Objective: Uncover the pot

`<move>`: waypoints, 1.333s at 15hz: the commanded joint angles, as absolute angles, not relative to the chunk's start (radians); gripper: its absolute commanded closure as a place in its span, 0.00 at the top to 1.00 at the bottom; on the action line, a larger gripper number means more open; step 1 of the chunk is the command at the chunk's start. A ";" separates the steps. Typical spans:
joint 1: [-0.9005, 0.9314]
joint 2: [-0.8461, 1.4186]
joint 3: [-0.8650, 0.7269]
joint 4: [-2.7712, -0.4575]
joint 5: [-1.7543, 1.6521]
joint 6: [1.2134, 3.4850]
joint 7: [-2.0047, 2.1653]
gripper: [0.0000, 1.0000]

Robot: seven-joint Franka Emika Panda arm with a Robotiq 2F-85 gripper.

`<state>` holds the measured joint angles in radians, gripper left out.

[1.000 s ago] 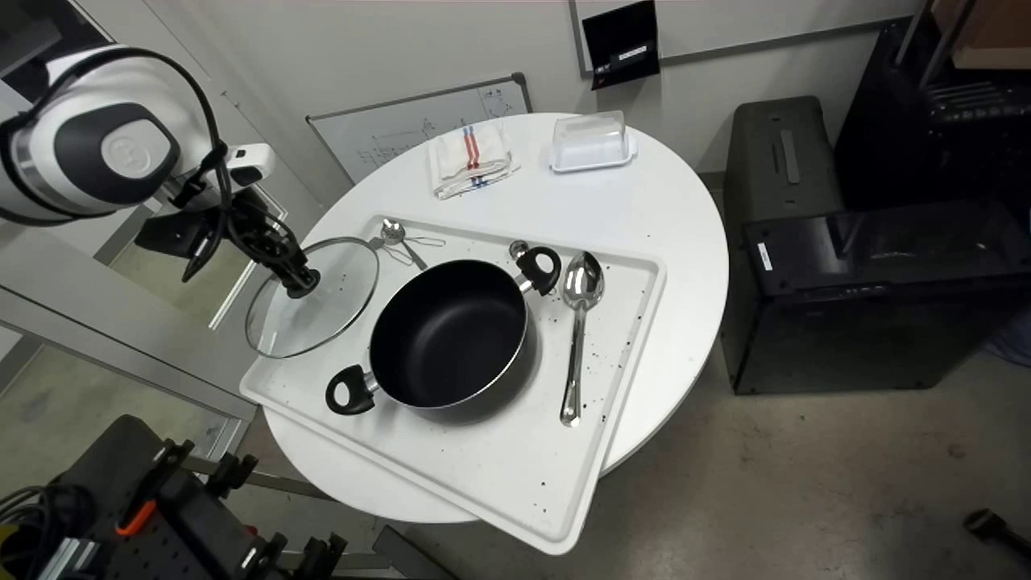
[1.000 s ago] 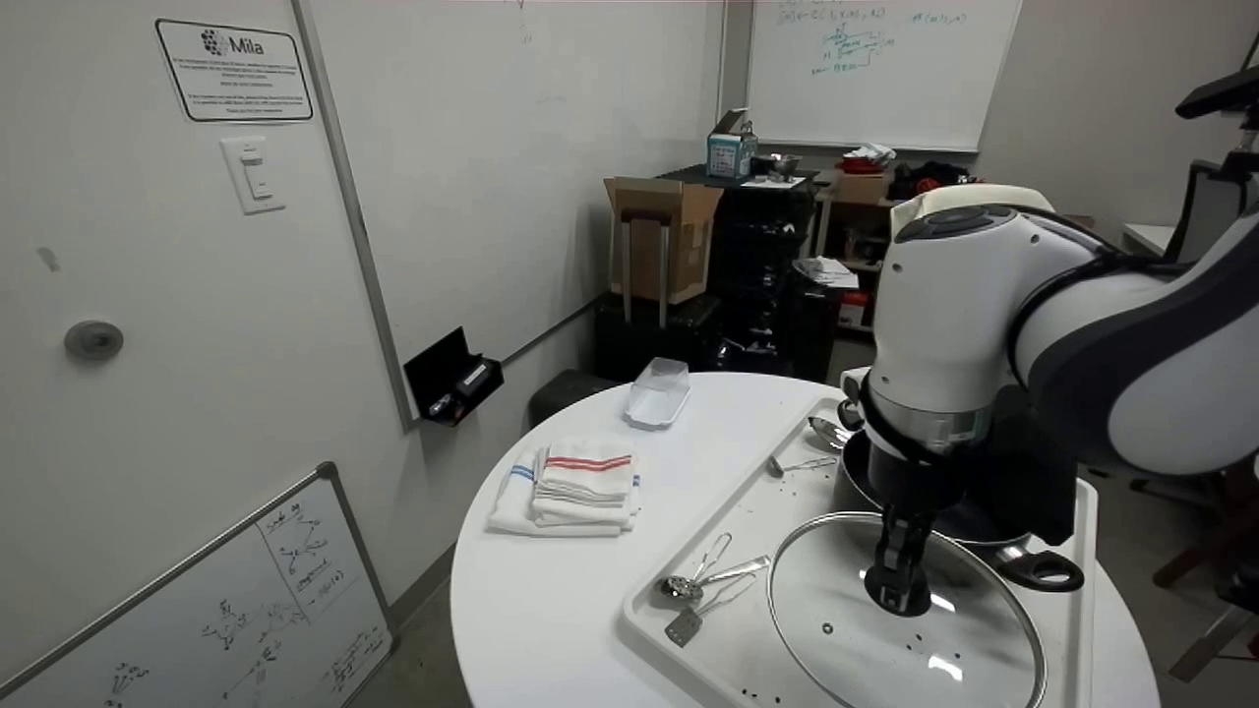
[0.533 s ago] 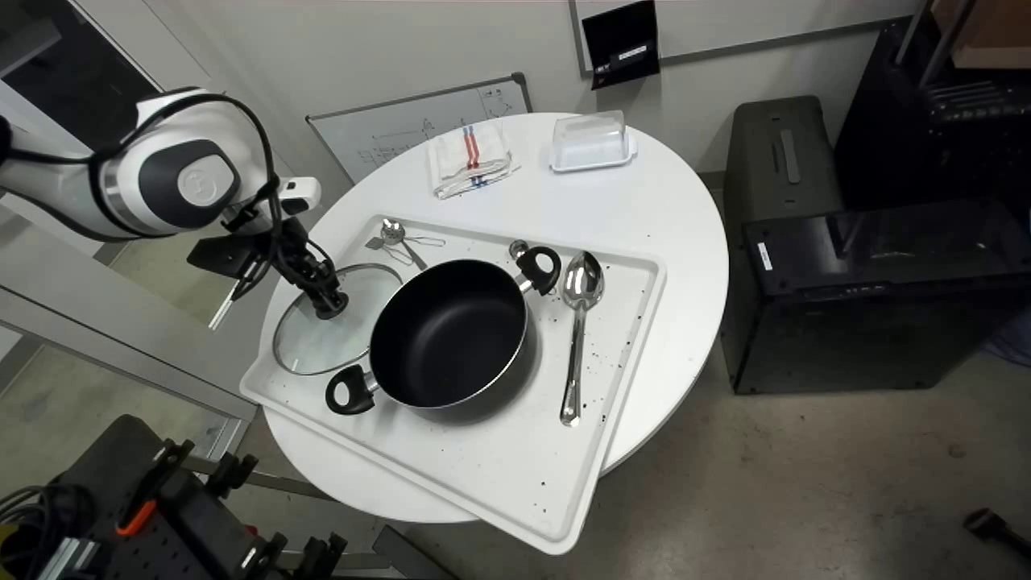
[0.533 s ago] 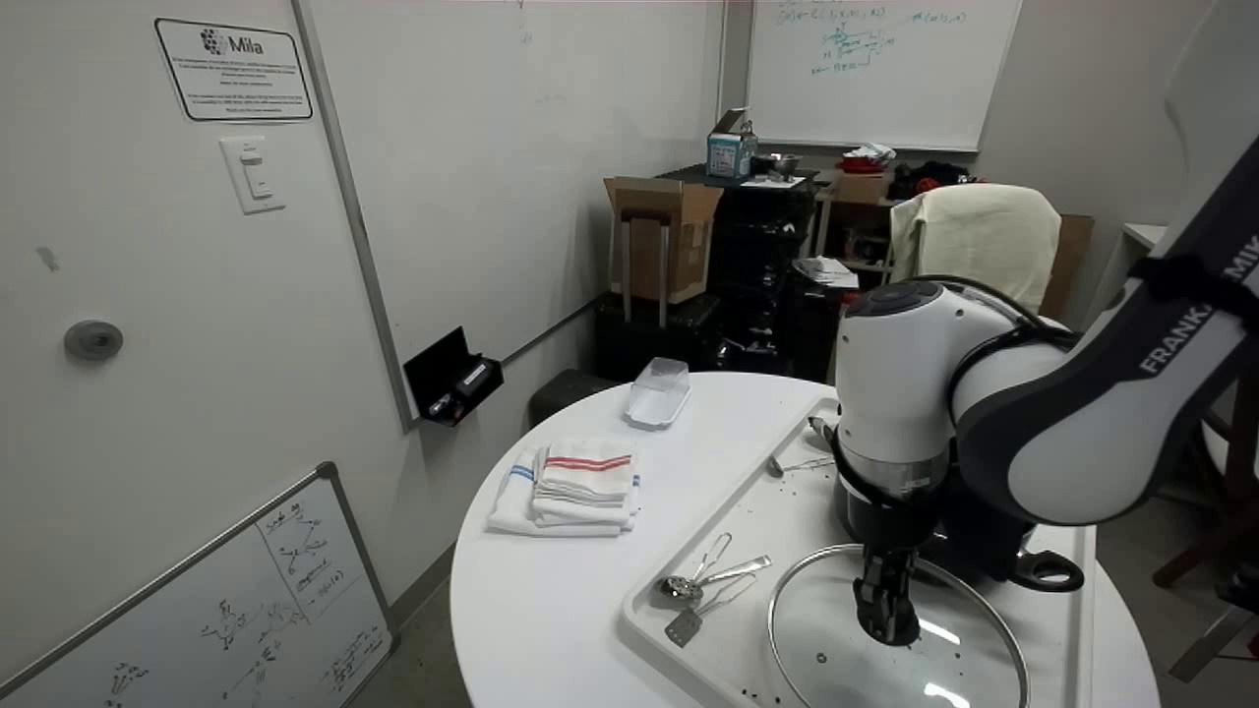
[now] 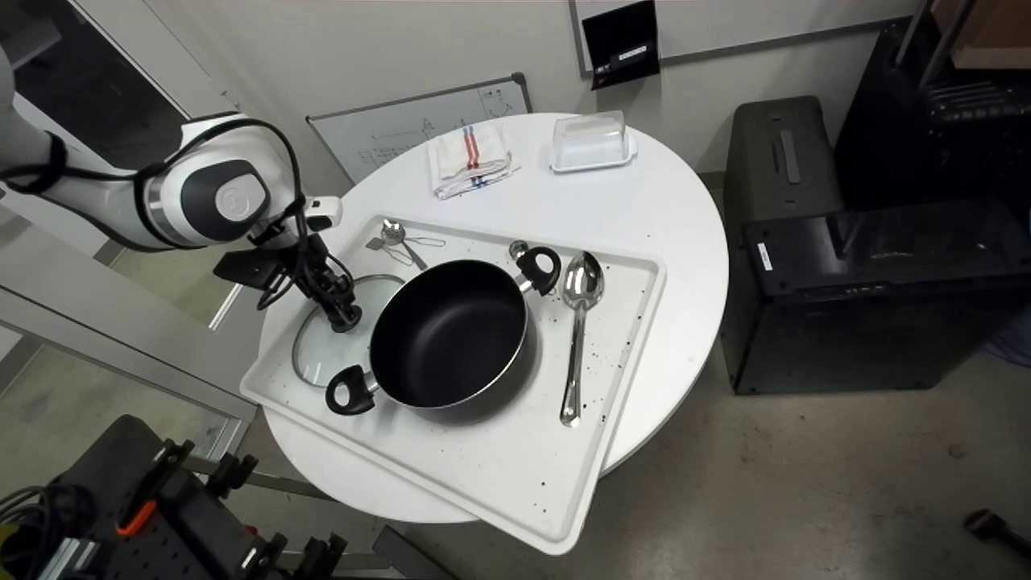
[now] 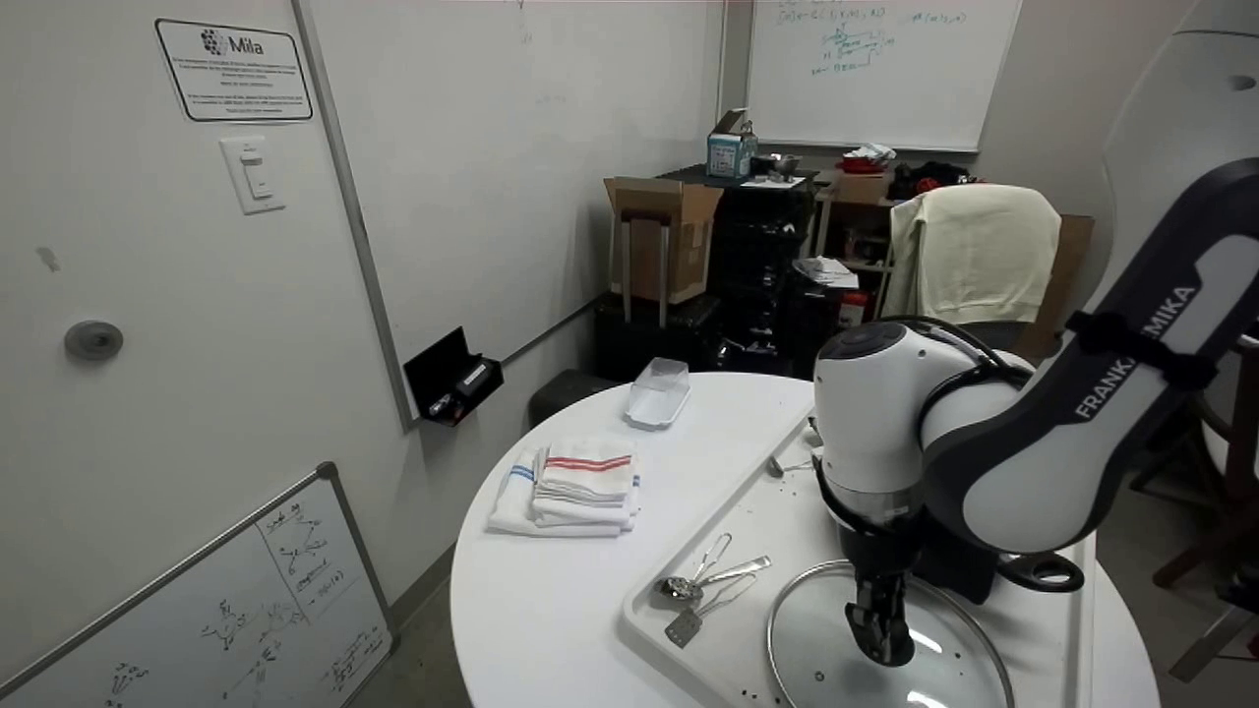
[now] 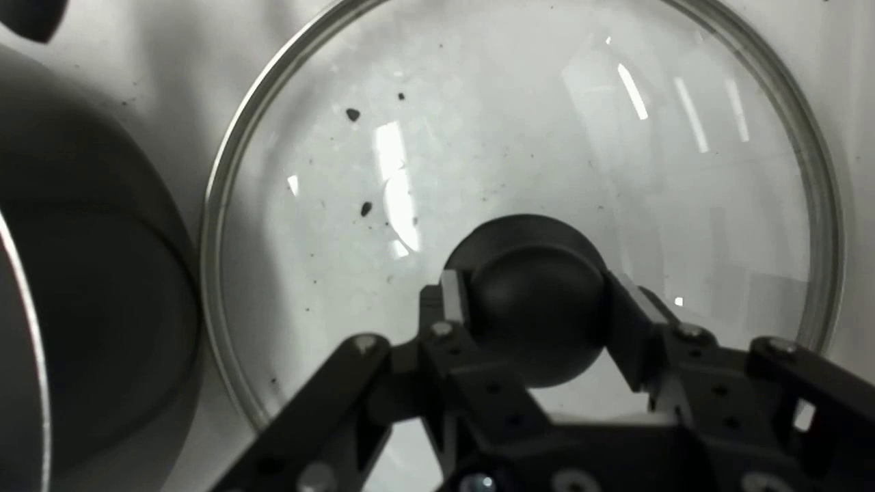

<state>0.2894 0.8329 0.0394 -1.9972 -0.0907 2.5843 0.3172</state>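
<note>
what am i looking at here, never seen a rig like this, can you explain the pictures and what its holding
This is a robot arm. The wide pictures are taken from two spots outside it; the close-up is taken from on its wrist, looking down past its tool.

A pale tray sits on a round white table. On the tray are a black two-handled pot, open at the top, a large metal spoon and several smaller metal utensils. Off the tray, the table also holds folded cloths and a clear-covered white dish.

The tool is closed on the dark knob of a round glass lid, which it holds beside the pot. I can't tell whether the lid rests on the tray.
</note>
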 commanded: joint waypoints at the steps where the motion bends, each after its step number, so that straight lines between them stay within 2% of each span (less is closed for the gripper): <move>1: 0.288 0.864 0.033 -1.946 -0.073 2.545 0.289 0.25; 6: 0.288 0.877 0.028 -1.933 -0.073 2.542 0.289 0.25; 8: 0.286 0.868 0.030 -1.942 -0.072 2.536 0.287 0.76; 10: 0.284 0.862 0.027 -1.953 -0.074 2.528 0.284 0.80; 13: 0.274 0.831 0.034 -1.986 -0.073 2.506 0.272 0.98; 20: 0.237 0.632 0.086 -2.167 -0.077 2.457 0.160 1.00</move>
